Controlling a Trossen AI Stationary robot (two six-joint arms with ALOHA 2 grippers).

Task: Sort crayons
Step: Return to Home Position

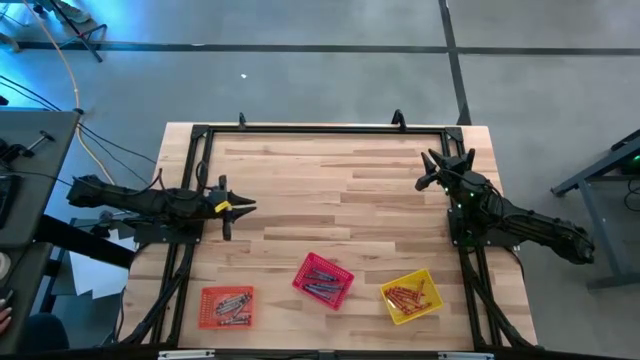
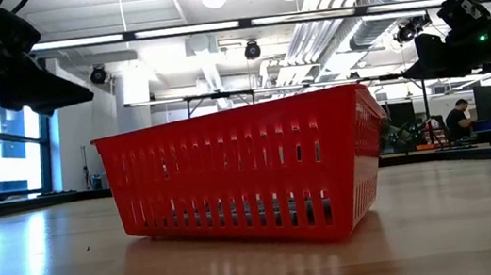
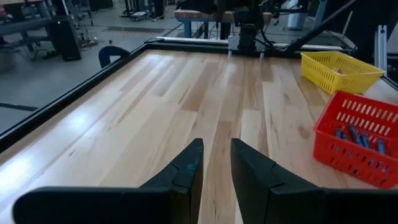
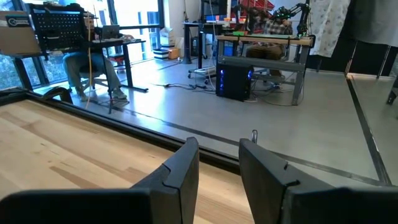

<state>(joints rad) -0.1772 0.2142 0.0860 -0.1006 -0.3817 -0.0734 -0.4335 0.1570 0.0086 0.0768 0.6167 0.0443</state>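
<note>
Crayons [image 1: 322, 279] sit in neither gripper: left gripper [image 1: 245, 206] at mid-left and right gripper [image 1: 434, 170] at upper right hang empty, fingers slightly apart. They fill 3 baskets [image 1: 389, 306] along the bottom; a low arm swing might tip one.

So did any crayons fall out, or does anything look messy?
Nothing spilled: grey crayons lie in the orange basket, bluish crayons in the red basket, orange crayons in the yellow basket, none loose on the table. The red and yellow baskets just sit a bit crooked.
</note>
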